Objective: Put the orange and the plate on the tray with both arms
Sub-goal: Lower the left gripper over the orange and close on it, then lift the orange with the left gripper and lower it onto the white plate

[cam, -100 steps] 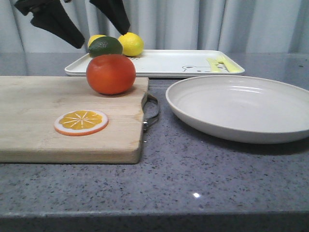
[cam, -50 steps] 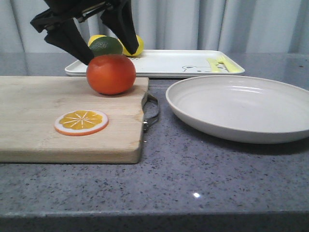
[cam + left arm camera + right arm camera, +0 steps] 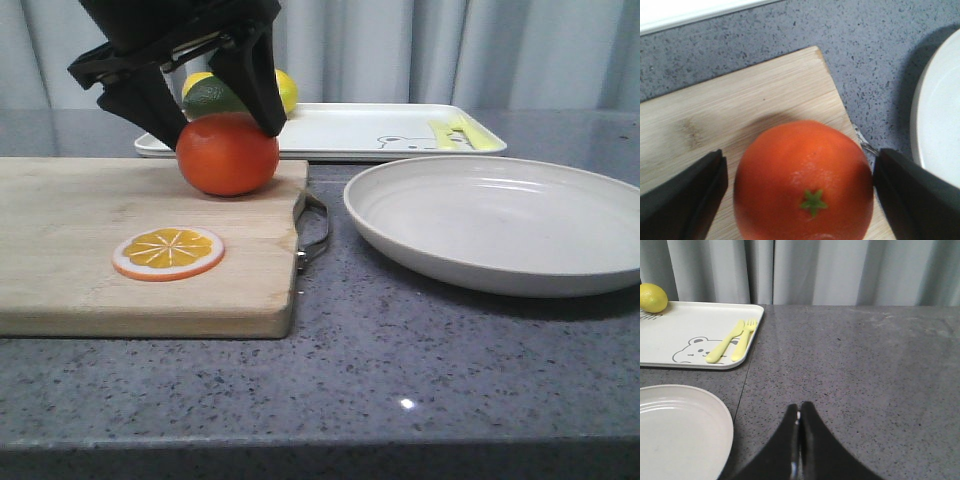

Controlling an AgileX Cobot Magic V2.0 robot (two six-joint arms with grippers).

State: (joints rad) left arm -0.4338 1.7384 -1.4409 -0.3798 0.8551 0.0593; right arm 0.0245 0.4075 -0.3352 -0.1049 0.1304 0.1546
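— Now that the left gripper [image 3: 222, 128] is lowered from above the cutting board [image 3: 90, 250] onto the orange [image 3: 228, 153], is a grasp made?

— Not yet; the fruit is straddled by wide-open fingers [image 3: 687, 197], nothing held. Glossy, stem-up, it is seated at the board's far corner. The right gripper [image 3: 799, 427] is pressed closed, empty.

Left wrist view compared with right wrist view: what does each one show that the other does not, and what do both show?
Only the left wrist view shows the orange on the wooden cutting board, between the open fingers of the left end effector. Only the right wrist view shows the shut right end effector, a lemon and yellow cutlery. Both show the plate, the tray and the grey table.
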